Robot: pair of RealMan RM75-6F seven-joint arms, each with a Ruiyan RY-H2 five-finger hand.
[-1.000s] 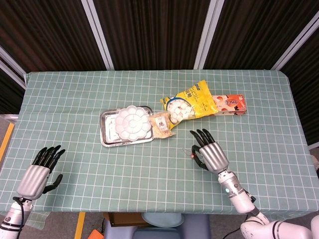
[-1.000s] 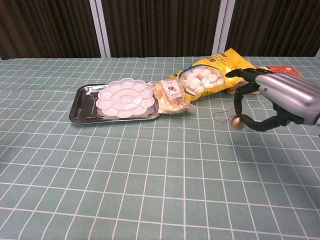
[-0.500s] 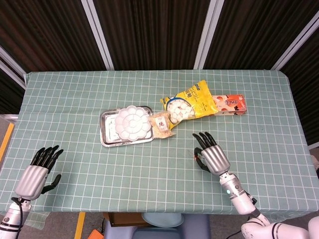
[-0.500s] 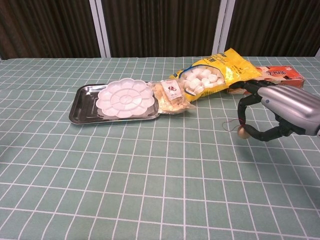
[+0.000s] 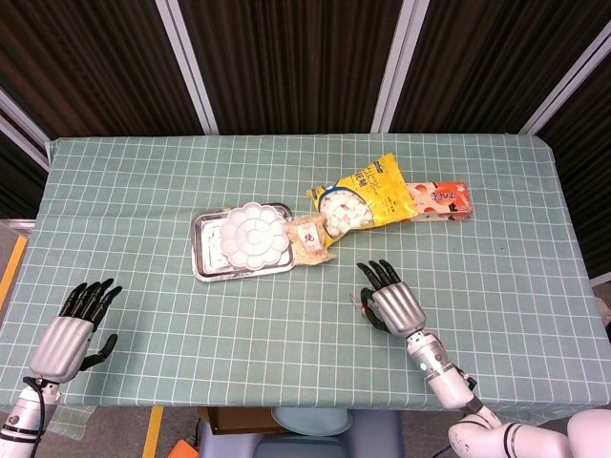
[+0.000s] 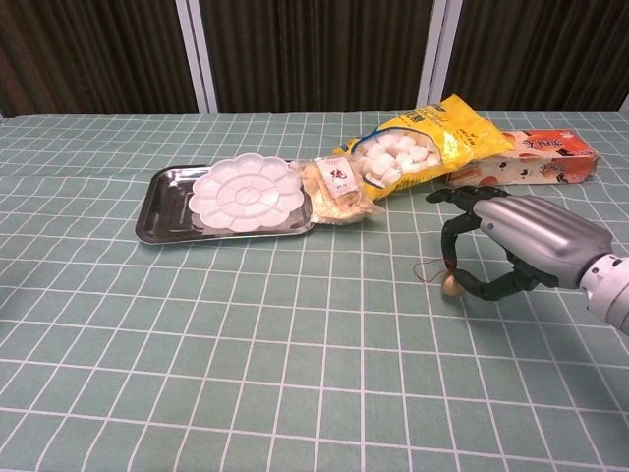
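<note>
Table point(image 5: 143, 172) with green checked cloth carries steel tray point(image 6: 157, 202), yellow snack bag point(image 6: 423, 143), right hand point(image 6: 511, 246) pinching small round bead point(image 6: 452, 286) on red string just above cloth, left hand point(image 5: 72, 329) idle, fingers apart.

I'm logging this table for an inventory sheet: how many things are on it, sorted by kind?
Snack packs: 3 (yellow bag, small clear packet, red-and-white box)
Trays: 1 (metal tray)
Palettes: 1 (white palette)
Small beads on string: 1 (bead, in right hand)
Total: 6
</note>
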